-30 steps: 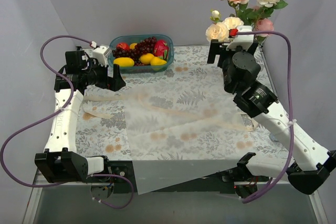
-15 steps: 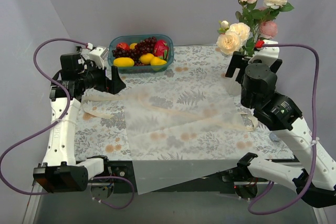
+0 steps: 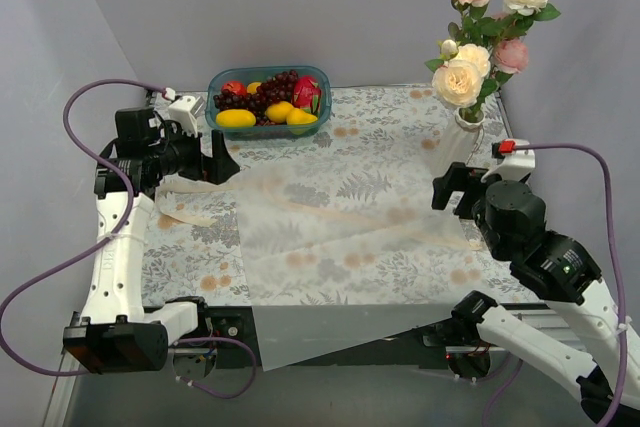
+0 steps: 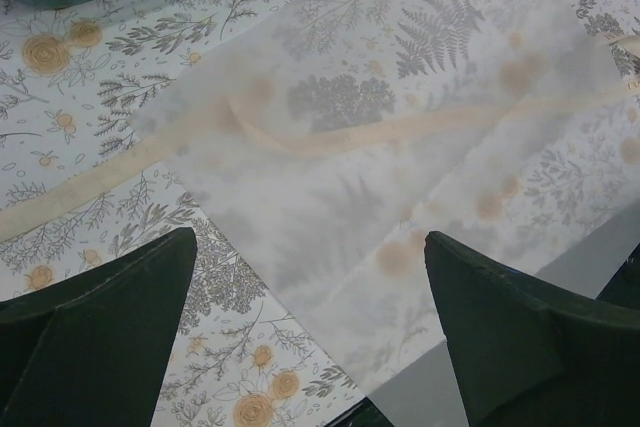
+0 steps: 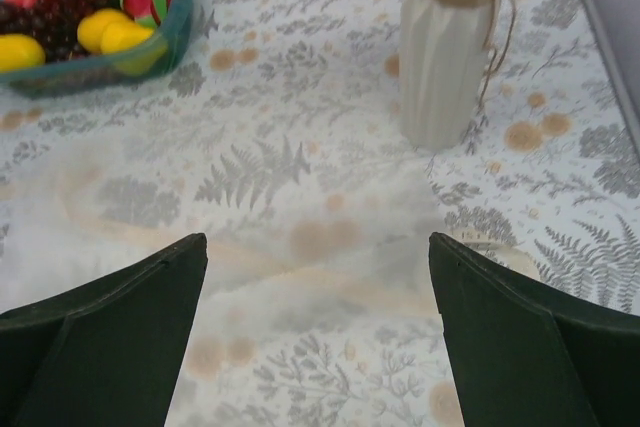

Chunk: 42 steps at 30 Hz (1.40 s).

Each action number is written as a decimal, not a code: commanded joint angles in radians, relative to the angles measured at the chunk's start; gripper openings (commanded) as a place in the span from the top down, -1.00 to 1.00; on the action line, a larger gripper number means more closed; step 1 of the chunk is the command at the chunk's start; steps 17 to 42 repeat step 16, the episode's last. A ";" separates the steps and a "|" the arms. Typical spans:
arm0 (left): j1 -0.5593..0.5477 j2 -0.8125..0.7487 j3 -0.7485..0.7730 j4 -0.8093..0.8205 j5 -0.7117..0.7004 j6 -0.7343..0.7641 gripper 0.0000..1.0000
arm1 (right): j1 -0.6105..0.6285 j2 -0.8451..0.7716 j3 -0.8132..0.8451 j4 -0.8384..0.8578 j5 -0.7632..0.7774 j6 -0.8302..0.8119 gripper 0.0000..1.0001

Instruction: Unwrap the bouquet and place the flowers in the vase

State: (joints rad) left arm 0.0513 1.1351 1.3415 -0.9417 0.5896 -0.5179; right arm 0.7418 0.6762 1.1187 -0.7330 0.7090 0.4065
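The flowers [image 3: 480, 7], pink, peach and cream roses, stand upright in the white ribbed vase [image 3: 458, 142] at the far right corner. Only the vase [image 5: 445, 47] and green stems at its mouth show in the right wrist view. The white translucent wrapping paper [image 3: 330, 237] lies spread flat on the tablecloth, with the cream ribbon [image 3: 300, 202] loose across it. My right gripper [image 3: 450, 187] is open and empty, nearer than the vase and apart from it; it [image 5: 318, 237] looks over the paper. My left gripper [image 3: 222, 155] hovers open and empty over the paper's left edge [image 4: 308, 237].
A blue bowl of fruit [image 3: 268, 97] stands at the back centre, just beyond the left gripper. The paper's near corner [image 3: 300, 347] overhangs the table's front edge. Grey walls close in the back and both sides.
The right arm has drawn back from the vase toward the near right, leaving the flowers standing on their own. The left arm has barely shifted.
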 commanded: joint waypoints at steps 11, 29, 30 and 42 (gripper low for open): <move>0.007 -0.083 -0.111 0.034 -0.076 -0.039 -0.96 | 0.005 0.062 -0.235 0.096 -0.302 0.068 -0.96; 0.007 -0.092 -0.127 0.040 -0.097 -0.045 -0.96 | 0.005 0.072 -0.241 0.170 -0.350 0.020 -0.96; 0.007 -0.092 -0.127 0.040 -0.097 -0.045 -0.96 | 0.005 0.072 -0.241 0.170 -0.350 0.020 -0.96; 0.007 -0.092 -0.127 0.040 -0.097 -0.045 -0.96 | 0.005 0.072 -0.241 0.170 -0.350 0.020 -0.96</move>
